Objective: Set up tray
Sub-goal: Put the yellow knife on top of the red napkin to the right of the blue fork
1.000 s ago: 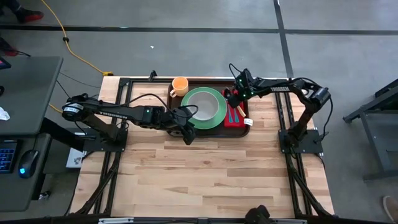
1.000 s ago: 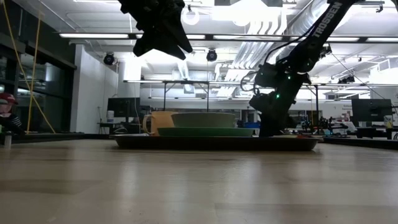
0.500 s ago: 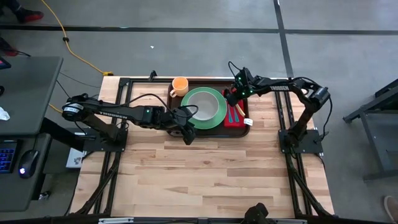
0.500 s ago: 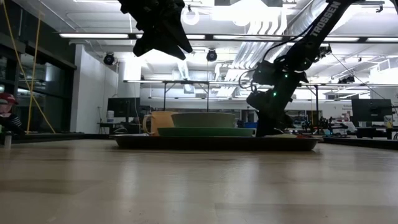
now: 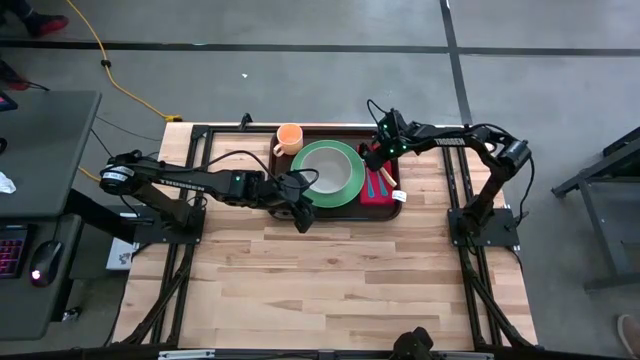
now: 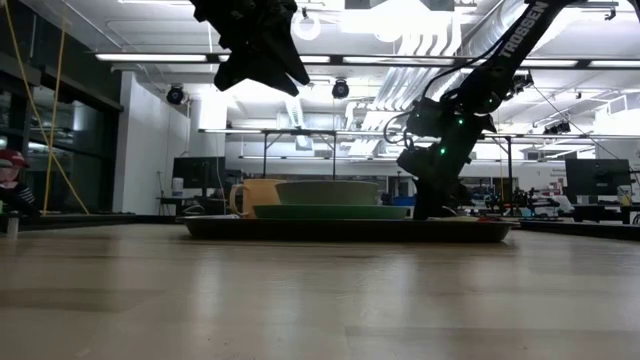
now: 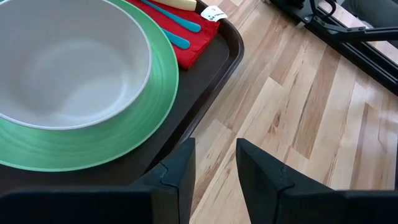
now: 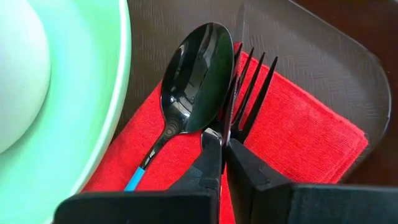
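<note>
The tray [image 5: 338, 204] lies at the table's [image 5: 330, 280] far edge, bearing plate [image 5: 328, 173], cup [image 5: 289, 137], and napkin [image 8: 292, 134]. My right gripper [image 8: 225, 144] has just pressed shut beside the fork [image 8: 252, 93], holding the knife; my left gripper [image 7: 214, 163] hovers spread. Setup looks nearly complete.

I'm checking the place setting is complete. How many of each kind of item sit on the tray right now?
On the tray:
Cup: 1
Plate: 1
Bowl: 1
Napkin: 1
Spoon: 1
Fork: 1
Knife: 1
Total: 7
</note>
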